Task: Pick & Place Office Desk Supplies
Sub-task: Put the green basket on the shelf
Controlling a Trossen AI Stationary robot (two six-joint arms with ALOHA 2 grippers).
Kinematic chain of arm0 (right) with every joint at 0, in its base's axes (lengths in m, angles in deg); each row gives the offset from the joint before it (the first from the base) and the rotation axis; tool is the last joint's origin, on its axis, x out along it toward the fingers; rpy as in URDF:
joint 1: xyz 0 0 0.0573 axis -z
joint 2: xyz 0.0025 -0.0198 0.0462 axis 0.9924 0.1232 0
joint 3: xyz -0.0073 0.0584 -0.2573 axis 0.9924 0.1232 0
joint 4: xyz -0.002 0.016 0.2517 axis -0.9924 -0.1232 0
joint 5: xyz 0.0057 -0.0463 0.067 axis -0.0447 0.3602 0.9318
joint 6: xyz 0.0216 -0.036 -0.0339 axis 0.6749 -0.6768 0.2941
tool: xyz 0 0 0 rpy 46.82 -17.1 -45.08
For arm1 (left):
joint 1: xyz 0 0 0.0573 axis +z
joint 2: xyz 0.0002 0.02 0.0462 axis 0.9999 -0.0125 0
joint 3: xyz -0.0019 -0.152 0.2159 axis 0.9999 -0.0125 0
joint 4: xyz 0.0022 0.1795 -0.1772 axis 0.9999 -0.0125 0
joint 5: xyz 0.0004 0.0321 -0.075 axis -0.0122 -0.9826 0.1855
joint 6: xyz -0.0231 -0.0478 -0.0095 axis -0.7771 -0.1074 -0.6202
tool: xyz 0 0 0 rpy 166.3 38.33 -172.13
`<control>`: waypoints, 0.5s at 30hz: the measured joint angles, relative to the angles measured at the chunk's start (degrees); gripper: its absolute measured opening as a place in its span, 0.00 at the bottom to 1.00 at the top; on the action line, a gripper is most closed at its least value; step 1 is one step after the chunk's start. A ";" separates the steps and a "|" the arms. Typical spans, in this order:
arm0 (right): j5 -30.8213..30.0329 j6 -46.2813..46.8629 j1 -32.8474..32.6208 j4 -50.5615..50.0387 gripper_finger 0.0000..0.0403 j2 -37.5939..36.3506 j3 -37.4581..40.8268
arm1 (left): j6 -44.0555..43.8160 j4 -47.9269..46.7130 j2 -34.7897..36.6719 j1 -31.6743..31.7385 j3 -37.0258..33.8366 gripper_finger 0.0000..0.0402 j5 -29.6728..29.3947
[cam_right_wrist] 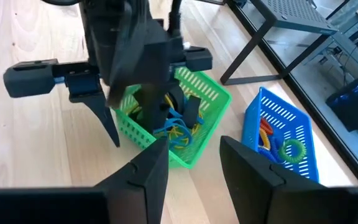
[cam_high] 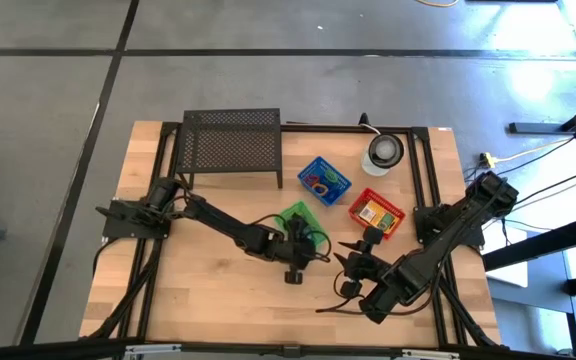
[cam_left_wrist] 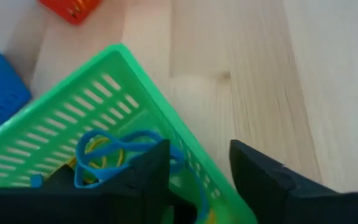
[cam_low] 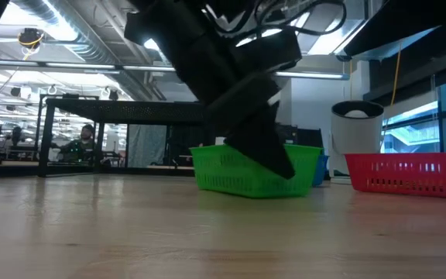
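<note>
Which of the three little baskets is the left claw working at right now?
The green basket. The left claw straddles its wall, one finger inside among the loops. The blue basket and red basket sit farther back, untouched.

Even, bright overhead light covers my tabletop (cam_high: pixel 218 290); shadows under my arms are soft and faint. In the low view, ceiling strip lights at 10 o'clock and windows at 3 o'clock glare, leaving my arm a dark silhouette. The near wood there is blurred. My left wrist view is soft, the green basket (cam_left_wrist: pixel 104 124) slightly blurred.
</note>
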State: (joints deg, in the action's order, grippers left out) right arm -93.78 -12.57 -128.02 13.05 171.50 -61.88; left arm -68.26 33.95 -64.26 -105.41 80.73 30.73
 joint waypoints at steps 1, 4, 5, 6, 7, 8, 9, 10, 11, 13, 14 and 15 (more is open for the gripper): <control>0.00 -0.02 0.00 0.00 0.36 0.00 0.00 | 0.31 -0.55 0.00 0.00 0.00 0.37 0.12; 0.00 -0.17 0.00 0.03 0.36 0.00 0.00 | 0.31 -2.57 0.24 0.00 0.00 0.27 0.26; 0.00 -0.20 0.00 0.04 0.36 -0.01 0.00 | 0.13 -3.49 0.36 0.00 0.00 0.24 0.76; -0.03 -0.20 0.00 0.07 0.36 0.00 0.00 | -0.19 -4.77 0.69 0.00 0.00 0.21 1.34; -0.01 -0.20 0.00 0.04 0.36 0.00 0.00 | -0.64 -6.61 1.21 0.00 -0.07 0.19 1.86; -0.01 -0.20 0.00 0.01 0.36 0.00 0.00 | -1.23 -7.68 1.69 0.00 -0.09 0.16 2.34; -0.03 -0.22 0.00 0.02 0.36 0.00 0.00 | -1.89 -8.72 2.25 0.00 -0.09 0.14 2.80; 0.00 -0.52 0.00 0.02 0.36 -0.02 0.00 | -2.63 -10.55 2.90 0.00 -0.09 0.13 3.09; 0.00 -0.69 0.00 0.02 0.36 -0.02 0.00 | -3.40 -12.01 3.51 0.00 -0.09 0.11 3.41; 0.05 -1.11 0.00 0.08 0.36 0.00 0.00 | -4.44 -14.56 4.83 -0.01 -0.09 0.08 3.66; 0.10 -1.11 0.00 0.07 0.36 0.00 0.00 | -4.80 -15.91 5.48 -0.21 -0.09 0.07 3.61; 0.16 -1.16 0.00 0.07 0.36 0.00 0.00 | -5.21 -17.37 6.08 -0.38 -0.09 0.06 3.52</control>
State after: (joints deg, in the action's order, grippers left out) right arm -93.62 -13.73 -128.02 13.11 171.50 -61.88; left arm -73.47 16.58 -58.18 -105.79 80.64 34.26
